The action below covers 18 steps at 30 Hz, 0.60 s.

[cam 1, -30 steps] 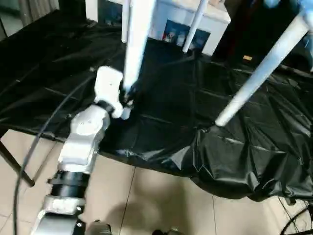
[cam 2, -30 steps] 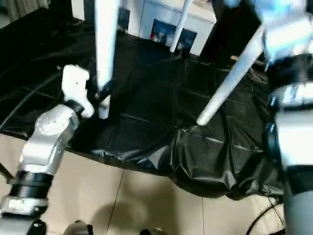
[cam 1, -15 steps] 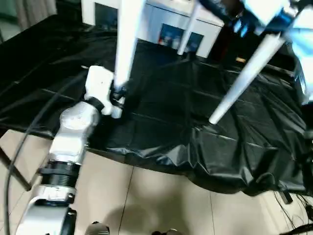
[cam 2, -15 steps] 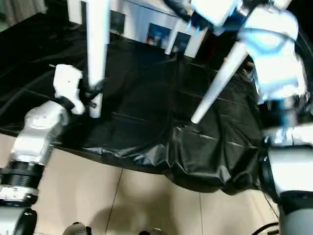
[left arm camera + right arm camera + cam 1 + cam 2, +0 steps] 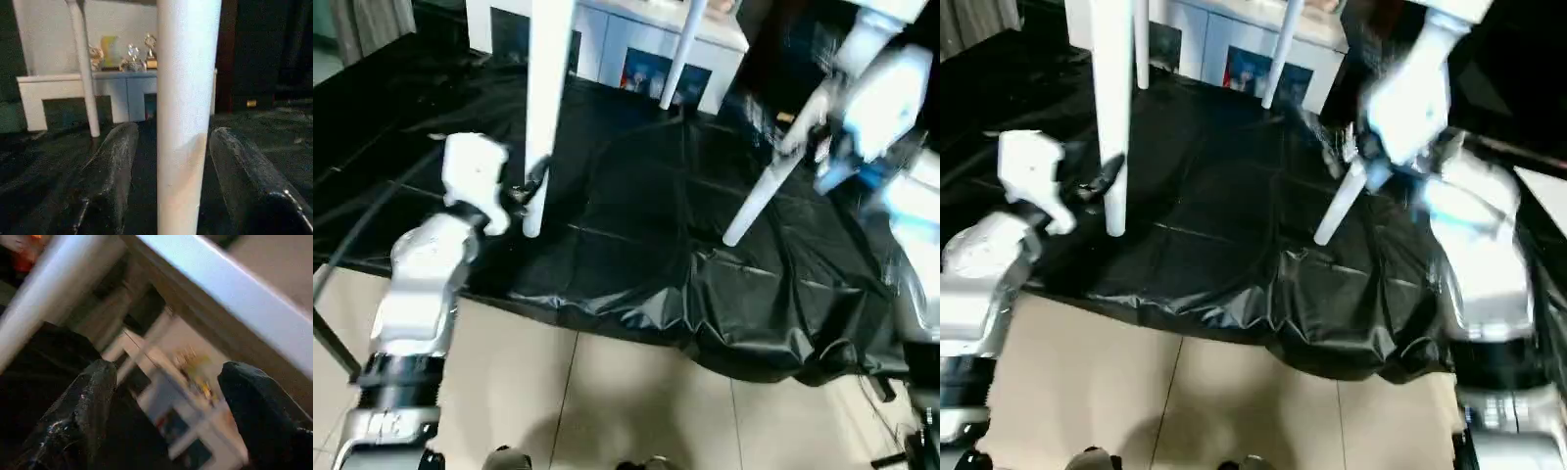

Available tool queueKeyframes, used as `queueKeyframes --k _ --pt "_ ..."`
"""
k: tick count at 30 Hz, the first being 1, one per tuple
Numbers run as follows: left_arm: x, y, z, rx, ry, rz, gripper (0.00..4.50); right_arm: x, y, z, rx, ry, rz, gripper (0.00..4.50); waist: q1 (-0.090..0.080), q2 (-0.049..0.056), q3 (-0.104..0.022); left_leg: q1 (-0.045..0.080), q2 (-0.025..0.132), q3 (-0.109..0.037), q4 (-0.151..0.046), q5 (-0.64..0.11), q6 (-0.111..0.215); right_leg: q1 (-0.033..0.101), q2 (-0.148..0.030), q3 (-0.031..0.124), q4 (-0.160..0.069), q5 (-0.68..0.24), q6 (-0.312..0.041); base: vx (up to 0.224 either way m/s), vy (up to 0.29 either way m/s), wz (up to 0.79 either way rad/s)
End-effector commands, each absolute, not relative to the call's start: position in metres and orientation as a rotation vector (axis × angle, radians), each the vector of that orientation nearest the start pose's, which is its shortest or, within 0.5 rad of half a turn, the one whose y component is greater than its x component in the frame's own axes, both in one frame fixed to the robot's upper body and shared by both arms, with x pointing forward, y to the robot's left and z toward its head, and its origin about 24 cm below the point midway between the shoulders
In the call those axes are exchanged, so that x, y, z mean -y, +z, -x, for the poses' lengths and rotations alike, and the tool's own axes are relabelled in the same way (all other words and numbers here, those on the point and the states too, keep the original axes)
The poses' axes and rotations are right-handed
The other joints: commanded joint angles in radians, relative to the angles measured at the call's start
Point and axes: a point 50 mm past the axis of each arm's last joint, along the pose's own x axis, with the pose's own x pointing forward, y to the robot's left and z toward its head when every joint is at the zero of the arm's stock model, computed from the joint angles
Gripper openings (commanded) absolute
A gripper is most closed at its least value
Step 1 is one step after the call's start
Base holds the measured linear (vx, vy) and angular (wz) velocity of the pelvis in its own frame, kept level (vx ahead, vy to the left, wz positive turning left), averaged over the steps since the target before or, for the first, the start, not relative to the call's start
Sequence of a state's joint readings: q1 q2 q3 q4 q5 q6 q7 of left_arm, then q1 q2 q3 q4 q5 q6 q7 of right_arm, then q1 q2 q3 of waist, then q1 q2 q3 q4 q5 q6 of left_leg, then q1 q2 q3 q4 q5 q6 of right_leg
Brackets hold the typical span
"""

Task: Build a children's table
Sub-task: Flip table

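Left gripper (image 5: 168,161) straddling children's table leg (image 5: 186,98), fingers (image 5: 110,166) spread, not clamping. Right gripper (image 5: 166,406) gaping, empty, beside second leg (image 5: 766,191).

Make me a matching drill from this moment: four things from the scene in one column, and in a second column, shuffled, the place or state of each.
Things:
1. left gripper
2. right gripper
3. slanted table leg
4. white cabinet

Places or states:
A. behind the black-sheeted work table, at the back
B. fingers either side of the upright table leg, gaps showing on both sides
C. foot on the black sheet, by the right arm
D. fingers spread, nothing between them

Pairs: 1-B, 2-D, 3-C, 4-A
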<state>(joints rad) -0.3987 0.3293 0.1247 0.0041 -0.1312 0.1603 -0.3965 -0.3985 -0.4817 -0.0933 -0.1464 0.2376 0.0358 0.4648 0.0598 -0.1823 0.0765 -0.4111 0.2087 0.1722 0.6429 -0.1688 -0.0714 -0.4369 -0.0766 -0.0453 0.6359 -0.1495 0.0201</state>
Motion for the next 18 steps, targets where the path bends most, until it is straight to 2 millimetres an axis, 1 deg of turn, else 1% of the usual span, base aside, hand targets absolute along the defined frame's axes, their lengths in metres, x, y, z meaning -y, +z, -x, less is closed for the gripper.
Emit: queueKeyframes --k 1,2,3,4,5,6,7,8,9,10,11,12,13,14,15,16,17,18 --pt "-0.187 0.157 -0.313 0.238 -0.347 -0.185 2.73 0.203 0.204 -0.292 0.456 0.415 0.335 3.95 -0.007 0.040 -0.068 0.044 0.018 -0.016 -0.094 -0.515 -0.092 0.012 -0.040 0.018 -0.104 -0.526 -0.057 0.000 0.000 0.00" --pt "-0.186 0.157 -0.309 0.254 -0.356 -0.134 2.73 0.209 0.198 -0.289 0.438 0.376 0.287 3.95 -0.008 0.047 -0.070 0.046 0.017 -0.020 -0.092 -0.534 -0.095 0.014 -0.043 0.015 -0.108 -0.565 -0.044 0.000 0.000 0.00" --pt "-0.185 0.157 -0.305 0.266 -0.366 -0.089 2.73 0.215 0.193 -0.286 0.423 0.344 0.244 4.02 -0.011 0.042 -0.070 0.040 0.018 -0.023 -0.095 -0.524 -0.094 0.020 -0.048 0.013 -0.111 -0.570 -0.042 0.000 0.000 0.00" --pt "-0.182 0.155 -0.296 0.261 -0.416 -0.021 2.73 0.224 0.184 -0.281 0.387 0.298 0.190 4.07 -0.012 0.043 -0.070 0.035 0.018 -0.026 -0.098 -0.523 -0.095 0.024 -0.048 0.011 -0.112 -0.573 -0.039 0.000 0.000 0.00" --pt "-0.182 0.155 -0.296 0.261 -0.416 -0.021 2.73 0.224 0.184 -0.281 0.387 0.298 0.190 4.07 -0.010 0.045 -0.070 0.038 0.019 -0.026 -0.098 -0.526 -0.098 0.023 -0.050 0.012 -0.111 -0.568 -0.041 0.000 0.000 0.00" --pt "-0.178 0.151 -0.291 0.237 -0.470 0.004 2.73 0.231 0.177 -0.280 0.353 0.256 0.177 4.20 -0.015 0.043 -0.066 0.037 0.017 -0.027 -0.100 -0.547 -0.094 0.021 -0.044 0.008 -0.117 -0.581 -0.035 0.000 0.000 0.00" --pt "-0.176 0.149 -0.288 0.222 -0.497 0.010 2.73 0.235 0.174 -0.281 0.334 0.231 0.175 4.33 -0.017 0.043 -0.067 0.036 0.016 -0.028 -0.101 -0.545 -0.095 0.022 -0.045 0.008 -0.117 -0.584 -0.032 0.000 0.000 0.00" --pt "-0.175 0.148 -0.286 0.210 -0.517 0.012 2.73 0.238 0.172 -0.281 0.320 0.210 0.176 4.44 -0.023 0.043 -0.065 0.033 0.015 -0.029 -0.103 -0.547 -0.094 0.025 -0.044 0.005 -0.121 -0.596 -0.025 0.000 0.000 0.00" --pt "-0.167 0.140 -0.282 0.142 -0.587 0.014 2.73 0.248 0.162 -0.287 0.246 0.136 0.156 4.46 -0.025 0.045 -0.064 0.035 0.016 -0.030 -0.103 -0.549 -0.094 0.025 -0.045 0.003 -0.122 -0.599 -0.023 0.000 0.000 0.00" --pt "-0.167 0.140 -0.282 0.142 -0.587 0.014 2.73 0.248 0.162 -0.287 0.246 0.136 0.156 4.46 -0.032 0.050 -0.063 0.037 0.015 -0.033 -0.106 -0.562 -0.096 0.026 -0.042 -0.001 -0.124 -0.600 -0.026 0.000 0.000 0.00" --pt "-0.164 0.138 -0.281 0.125 -0.601 0.010 2.73 0.250 0.159 -0.289 0.229 0.119 0.150 4.48 -0.034 0.053 -0.059 0.039 0.015 -0.034 -0.106 -0.580 -0.096 0.024 -0.041 -0.005 -0.130 -0.610 -0.025 0.000 0.000 0.00" --pt "-0.161 0.135 -0.282 0.100 -0.604 0.012 2.73 0.251 0.156 -0.293 0.206 0.102 0.135 4.48 -0.046 0.060 -0.052 0.049 0.017 -0.041 -0.110 -0.643 -0.098 0.025 -0.038 -0.023 -0.140 -0.624 -0.028 0.000 0.000 0.00" --pt "-0.160 0.134 -0.283 0.092 -0.603 0.013 2.73 0.252 0.155 -0.295 0.199 0.098 0.130 4.48 -0.049 0.063 -0.050 0.051 0.020 -0.046 -0.114 -0.670 -0.099 0.030 -0.038 -0.033 -0.144 -0.630 -0.030 0.000 0.000 0.00" --pt "-0.159 0.132 -0.285 0.086 -0.571 0.014 2.73 0.253 0.153 -0.299 0.189 0.083 0.117 4.48 -0.054 0.074 -0.047 0.050 0.025 -0.052 -0.124 -0.705 -0.095 0.047 -0.039 -0.046 -0.146 -0.621 -0.033 -0.055 0.033 -0.13" --pt "-0.159 0.131 -0.286 0.083 -0.559 0.017 2.73 0.254 0.152 -0.301 0.185 0.076 0.111 4.48 -0.056 0.078 -0.043 0.049 0.032 -0.054 -0.137 -0.740 -0.094 0.052 -0.034 -0.056 -0.142 -0.605 -0.043 -0.097 0.024 -0.11" --pt "-0.154 0.123 -0.294 0.047 -0.462 0.064 2.73 0.262 0.144 -0.319 0.149 0.015 0.053 4.48 -0.061 0.083 -0.036 0.016 0.059 -0.054 -0.189 -0.809 -0.086 0.095 -0.019 -0.066 -0.069 -0.491 -0.059 -0.097 0.024 -0.11" --pt "-0.150 0.121 -0.297 0.036 -0.438 0.076 2.73 0.264 0.141 -0.328 0.135 0.011 0.034 4.48 -0.045 0.095 -0.026 -0.039 0.080 -0.036 -0.256 -0.878 -0.082 0.135 -0.003 -0.073 0.068 -0.393 -0.068 -0.134 -0.019 0.08" --pt "-0.146 0.121 -0.298 0.030 -0.438 0.081 2.73 0.265 0.139 -0.335 0.124 0.016 0.016 4.48 0.021 0.053 -0.028 -0.018 0.068 0.039 -0.176 -0.675 0.001 0.090 -0.021 0.056 0.125 -0.476 -0.001 -0.067 -0.028 0.13"
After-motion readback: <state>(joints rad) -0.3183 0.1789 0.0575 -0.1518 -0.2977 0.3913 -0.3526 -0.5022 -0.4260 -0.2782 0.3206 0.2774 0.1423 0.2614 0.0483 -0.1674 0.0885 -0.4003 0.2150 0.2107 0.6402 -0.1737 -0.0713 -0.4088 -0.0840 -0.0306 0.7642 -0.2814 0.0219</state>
